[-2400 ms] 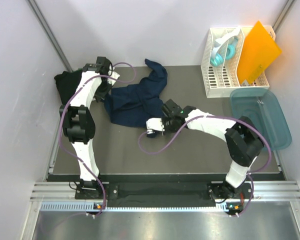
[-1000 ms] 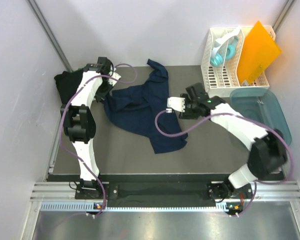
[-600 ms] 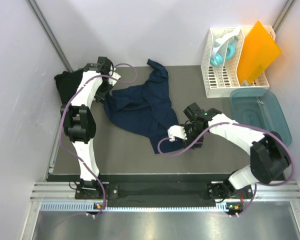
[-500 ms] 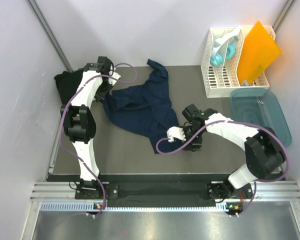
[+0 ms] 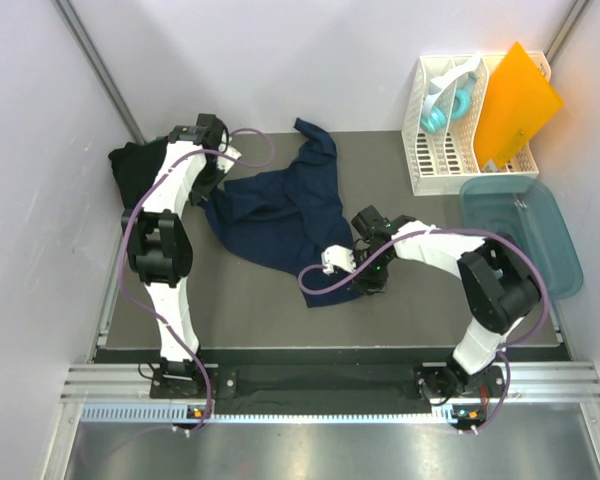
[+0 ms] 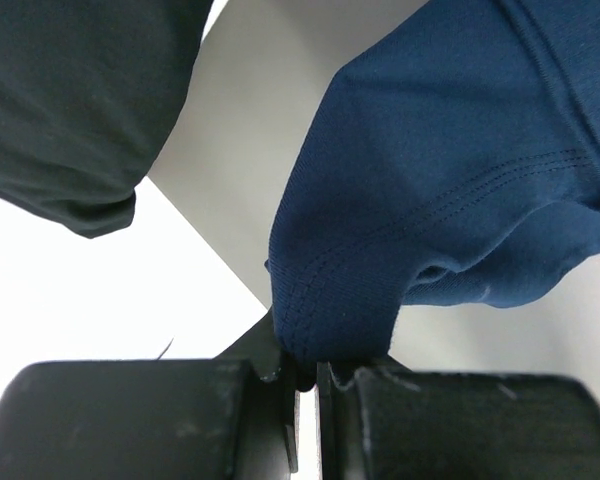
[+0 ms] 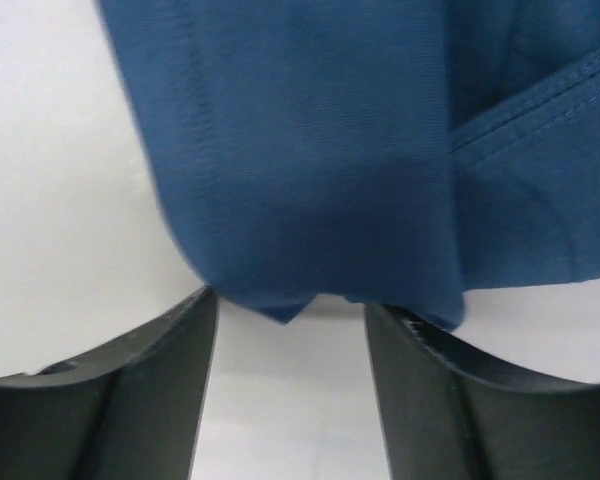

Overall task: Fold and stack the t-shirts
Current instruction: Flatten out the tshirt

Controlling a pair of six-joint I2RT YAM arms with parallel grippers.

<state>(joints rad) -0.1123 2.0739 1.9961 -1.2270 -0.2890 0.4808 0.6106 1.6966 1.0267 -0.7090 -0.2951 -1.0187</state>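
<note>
A navy blue t-shirt [image 5: 285, 215] lies crumpled across the middle of the dark table. My left gripper [image 5: 214, 192] is at its far left edge. In the left wrist view that gripper [image 6: 306, 372] is shut on the hem of the navy t-shirt [image 6: 450, 170]. My right gripper [image 5: 363, 280] sits low at the shirt's near right corner. In the right wrist view the jaws [image 7: 290, 305] stand open, and a corner of the navy cloth [image 7: 310, 160] lies just ahead of them, not pinched. A dark t-shirt [image 5: 130, 165] is bunched at the far left and shows again as dark cloth [image 6: 70, 90].
A white slotted rack [image 5: 435, 160] at the back right holds an orange folder [image 5: 515, 100] and a teal item [image 5: 442, 110]. A teal plastic tub [image 5: 525, 235] stands just in front of the rack. The right arm's purple cable [image 5: 315, 288] loops over the shirt's near edge.
The right arm swung from beside the shirt's right side down and left to its near right corner. The shirt's near part now lies spread toward the front. The left arm has not moved.
</note>
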